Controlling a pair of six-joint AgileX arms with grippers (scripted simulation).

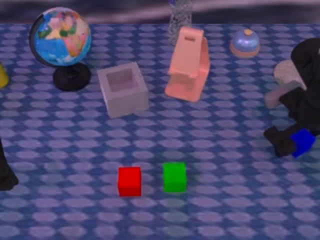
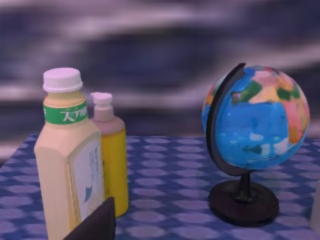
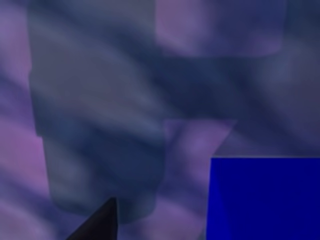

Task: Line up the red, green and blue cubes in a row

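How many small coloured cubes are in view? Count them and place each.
3. The red cube and green cube sit side by side, apart, at the table's front centre. The blue cube is at the right edge, at the right gripper. None seems hidden.

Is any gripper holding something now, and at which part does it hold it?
The right gripper, at the table's right side, is open at the blue cube, not yet holding it. The left gripper is parked at the left edge and holds nothing visible.

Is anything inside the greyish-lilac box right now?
From above, the box looks hollow and empty; no cube inside. Its inner corners are shaded. The blue cube is at the right pincer.
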